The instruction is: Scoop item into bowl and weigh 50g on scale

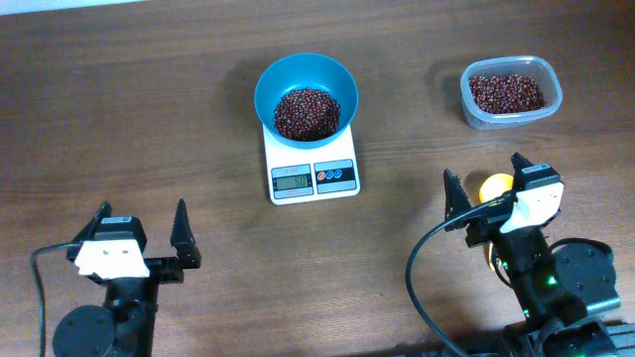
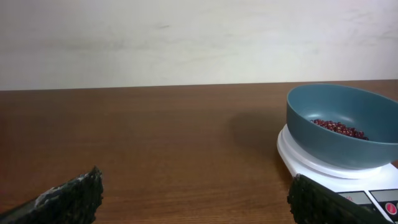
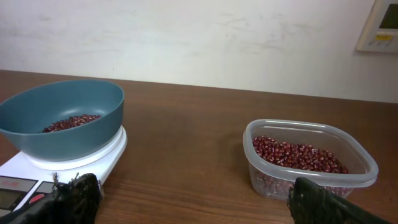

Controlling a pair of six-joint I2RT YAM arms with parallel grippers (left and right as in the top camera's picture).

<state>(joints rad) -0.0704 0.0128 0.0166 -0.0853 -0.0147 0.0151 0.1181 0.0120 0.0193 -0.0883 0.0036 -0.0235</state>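
The teal-blue bowl (image 1: 306, 95) stands on the white scale (image 1: 311, 164) at the table's middle back and holds a heap of dark red-brown beans (image 1: 306, 112). The scale's display (image 1: 293, 180) is lit; I cannot read it surely. More beans fill a clear tub (image 1: 511, 92) at the back right. My left gripper (image 1: 142, 230) is open and empty near the front left, apart from the scale. My right gripper (image 1: 486, 183) is open and empty at the front right. The bowl shows in the left wrist view (image 2: 339, 127) and the right wrist view (image 3: 62, 118).
A yellow round object (image 1: 495, 186) lies on the table under my right gripper, partly hidden by it. The clear tub (image 3: 309, 163) sits just beyond my right fingertip in the right wrist view. A pale wall runs behind the table.
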